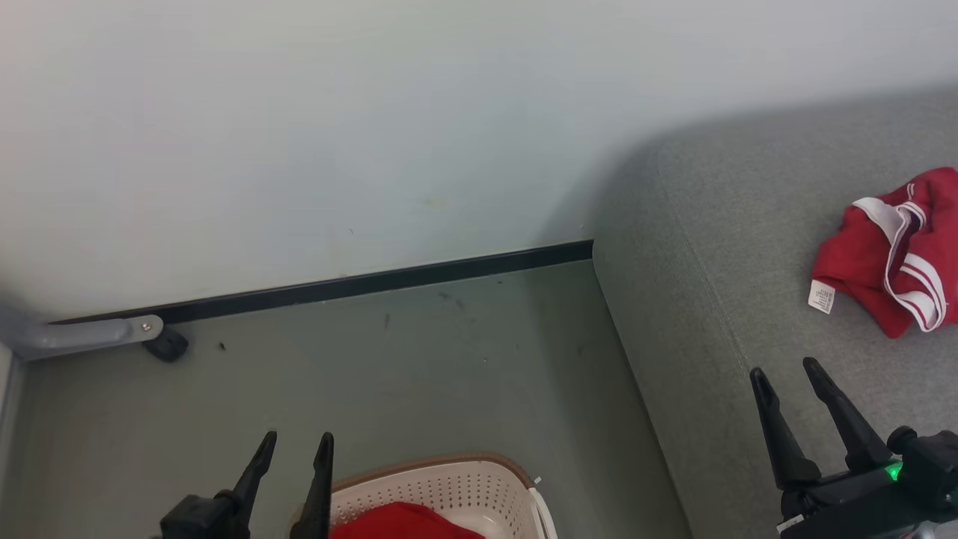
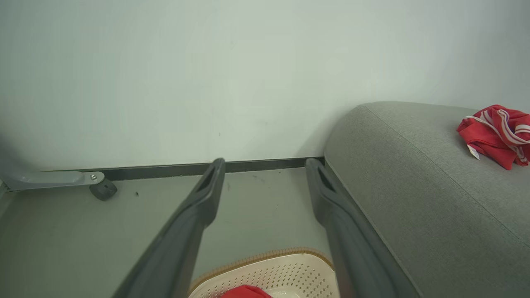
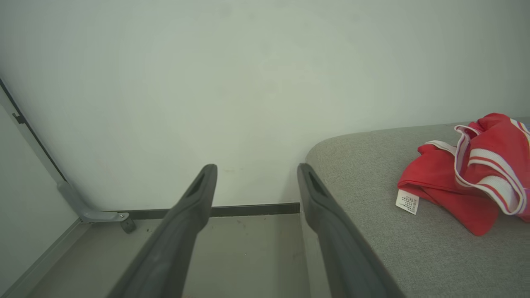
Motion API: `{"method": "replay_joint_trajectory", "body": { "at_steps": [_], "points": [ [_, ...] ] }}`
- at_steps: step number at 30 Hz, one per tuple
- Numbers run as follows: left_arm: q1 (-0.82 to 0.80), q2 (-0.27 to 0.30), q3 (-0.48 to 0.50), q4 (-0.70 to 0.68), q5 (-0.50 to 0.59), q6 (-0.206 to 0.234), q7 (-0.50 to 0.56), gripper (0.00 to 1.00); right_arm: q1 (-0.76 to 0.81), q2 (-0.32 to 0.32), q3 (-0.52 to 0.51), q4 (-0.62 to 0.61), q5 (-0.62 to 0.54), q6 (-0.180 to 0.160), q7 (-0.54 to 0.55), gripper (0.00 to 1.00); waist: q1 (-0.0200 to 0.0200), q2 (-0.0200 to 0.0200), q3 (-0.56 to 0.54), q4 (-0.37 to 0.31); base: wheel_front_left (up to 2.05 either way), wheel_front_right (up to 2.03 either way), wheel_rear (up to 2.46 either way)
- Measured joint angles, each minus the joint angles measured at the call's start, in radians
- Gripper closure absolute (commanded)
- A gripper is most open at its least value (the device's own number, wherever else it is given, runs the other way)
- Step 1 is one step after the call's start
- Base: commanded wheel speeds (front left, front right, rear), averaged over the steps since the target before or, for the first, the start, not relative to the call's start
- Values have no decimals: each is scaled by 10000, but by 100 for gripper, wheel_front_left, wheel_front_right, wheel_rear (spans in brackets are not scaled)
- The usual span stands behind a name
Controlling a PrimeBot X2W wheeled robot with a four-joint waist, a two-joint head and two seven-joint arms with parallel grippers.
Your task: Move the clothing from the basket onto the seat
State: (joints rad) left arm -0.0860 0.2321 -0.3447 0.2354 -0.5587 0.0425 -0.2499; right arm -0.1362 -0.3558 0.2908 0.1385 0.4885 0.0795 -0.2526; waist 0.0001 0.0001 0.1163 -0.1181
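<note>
Your left claw (image 1: 299,438) and right claw (image 1: 784,368) stood wide, empty. One red garment (image 1: 404,522) lay in the basket (image 1: 449,486) beside the left, one striped garment (image 1: 891,254) on the seat (image 1: 711,299) beyond the right.

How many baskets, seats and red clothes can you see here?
Baskets: 1, the basket
Seats: 1, the seat
Red clothes: 2, the striped garment on the seat, the red heap in the basket
Total: 4

- clothing (image 1: 861,262): red, with white trim, white stripes and a white label.
- seat (image 1: 711,314): plain grey fabric.
- basket (image 1: 449,490): cream, dotted with small holes, brown rim.
- left hand (image 1: 297,439) and right hand (image 1: 784,367): 2 black fingers each.
- skirting (image 1: 374,281): black.
</note>
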Motion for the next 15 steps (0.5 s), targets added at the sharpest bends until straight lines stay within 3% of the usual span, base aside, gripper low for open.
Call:
{"method": "replay_joint_trajectory", "body": {
  "at_steps": [15],
  "points": [
    [-1532,50,-606,1064,472,-374,295,0,-914,293,-447,-357,-320,100,-13,0,1,0,1625,-448,0,0,0]
  ]
}}
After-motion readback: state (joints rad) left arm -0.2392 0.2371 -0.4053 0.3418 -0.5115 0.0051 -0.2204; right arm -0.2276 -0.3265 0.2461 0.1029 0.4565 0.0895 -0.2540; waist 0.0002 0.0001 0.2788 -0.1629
